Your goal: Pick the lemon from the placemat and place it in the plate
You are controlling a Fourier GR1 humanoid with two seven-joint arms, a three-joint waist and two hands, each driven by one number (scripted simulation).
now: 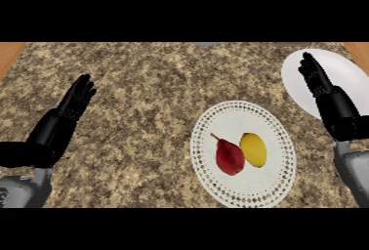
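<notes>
- Your right hand (333,100) is holding its fingers (311,68) straight and gripping nothing, hanging over the plate (351,73)
- Your left hand (70,108) is held open above the desk (144,88)
- The lemon (253,149) is lying on the placemat (245,114), touching a red fruit (229,157); you are starting, with picking and placing remaining

The table (144,97) has a speckled brown and tan stone top that fills almost the whole frame, with strips of plain orange-brown wood showing at the upper left and upper right corners. Directly on it, right of centre and toward the lower part of the frame, lies a round white placemat (270,124) with a dotted lace-like rim. At the upper right of the frame a plain white plate (353,73) rests on the table, near the placemat but apart from it, and runs up to the right edge.
</notes>
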